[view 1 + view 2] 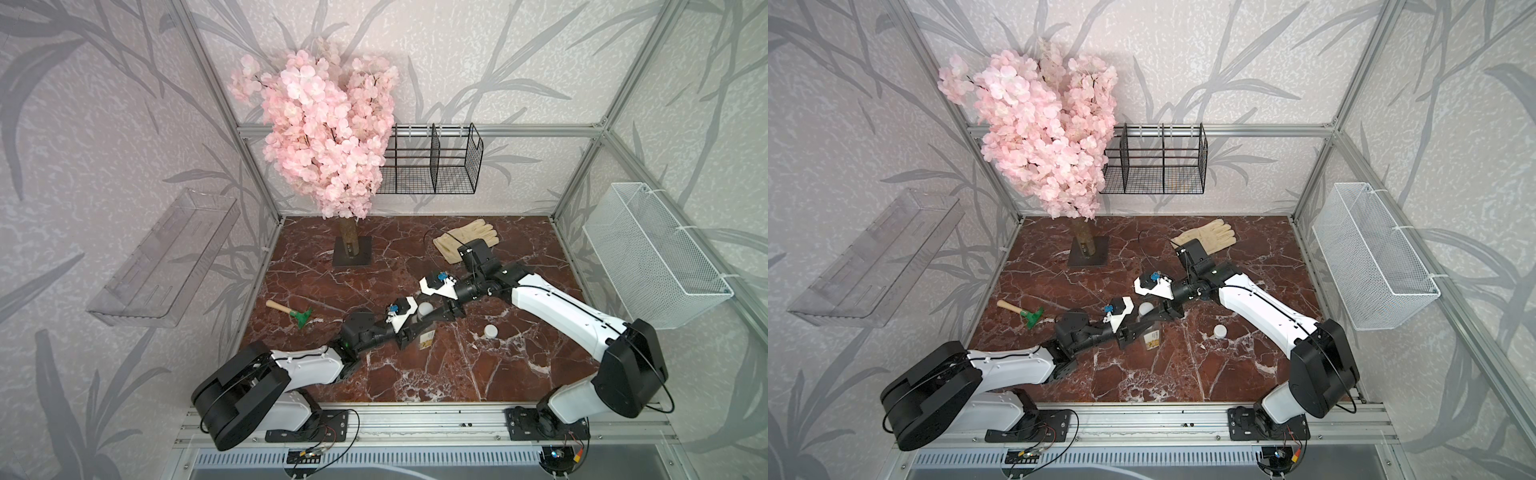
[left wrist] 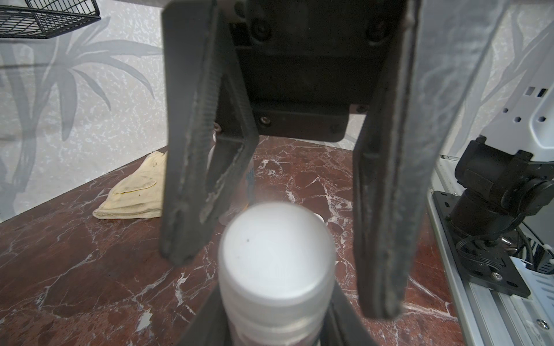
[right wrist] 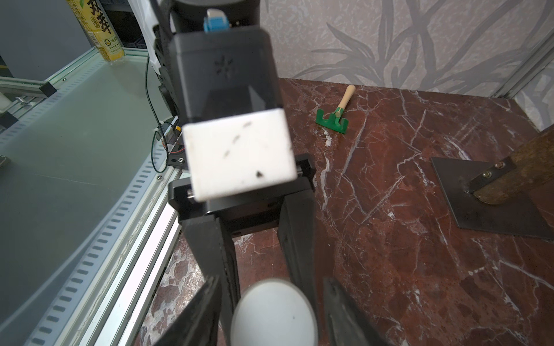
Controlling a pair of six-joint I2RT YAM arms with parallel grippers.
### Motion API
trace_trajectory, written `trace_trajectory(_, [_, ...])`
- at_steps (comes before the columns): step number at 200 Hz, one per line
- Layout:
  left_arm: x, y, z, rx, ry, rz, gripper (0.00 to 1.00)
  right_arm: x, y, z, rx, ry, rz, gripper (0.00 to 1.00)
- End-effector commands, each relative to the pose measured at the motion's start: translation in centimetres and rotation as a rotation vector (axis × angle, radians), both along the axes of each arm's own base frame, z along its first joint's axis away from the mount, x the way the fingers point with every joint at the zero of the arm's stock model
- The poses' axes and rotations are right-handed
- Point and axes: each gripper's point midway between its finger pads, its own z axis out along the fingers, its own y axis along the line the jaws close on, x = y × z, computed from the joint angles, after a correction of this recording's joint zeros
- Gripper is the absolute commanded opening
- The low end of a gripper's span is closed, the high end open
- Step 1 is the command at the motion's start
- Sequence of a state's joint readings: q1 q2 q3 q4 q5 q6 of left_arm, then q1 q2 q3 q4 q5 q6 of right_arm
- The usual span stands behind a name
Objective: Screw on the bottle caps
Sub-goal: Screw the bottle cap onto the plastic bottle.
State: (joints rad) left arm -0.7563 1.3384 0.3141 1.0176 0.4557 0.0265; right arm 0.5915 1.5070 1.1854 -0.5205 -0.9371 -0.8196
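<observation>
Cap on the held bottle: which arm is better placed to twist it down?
Right. The right end effector straddles the cap, jaws open either side; the left end effector is clamped on the bottle beneath.

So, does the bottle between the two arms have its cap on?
On: the white cap sits atop the bottle; whether it is screwed tight, cannot tell.

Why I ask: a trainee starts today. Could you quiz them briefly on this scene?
1. True or false: the left gripper grips the bottle.
2. Where is the spare cap? A on the table; B on the bottle; C in the left gripper.
3. Fill in: the jaws of the right gripper straddle the bottle's ___.
Key: 1 true; 2 A; 3 cap.
</observation>
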Motion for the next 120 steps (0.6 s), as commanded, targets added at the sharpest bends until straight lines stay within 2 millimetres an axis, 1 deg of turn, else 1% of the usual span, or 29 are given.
trace_trajectory(1, [-0.82,0.19,-3.73,0.093,0.105,-0.026,0.25,-0.3,-0.09,-0.68,-0.003,0.039,0.009,0.57])
trace_trajectory(15, [-0.79,0.18,-3.67,0.091,0.103,-0.026,0.25,-0.4,-0.12,-0.73,-0.002,0.042,0.01,0.56])
trace_trajectory(38, [-0.77,0.2,-3.75,0.093,0.105,-0.024,0.25,-0.45,-0.16,-0.84,-0.004,0.045,0.011,0.52])
trace_trajectory(103, [-0.63,0.26,-3.8,0.094,0.109,-0.015,0.25,-0.32,-0.16,-1.38,-0.008,0.05,-0.028,0.33])
trace_trajectory(120, [-0.53,0.29,-3.78,0.093,0.109,-0.008,0.25,-0.27,-0.13,-1.5,-0.013,0.041,-0.051,0.31])
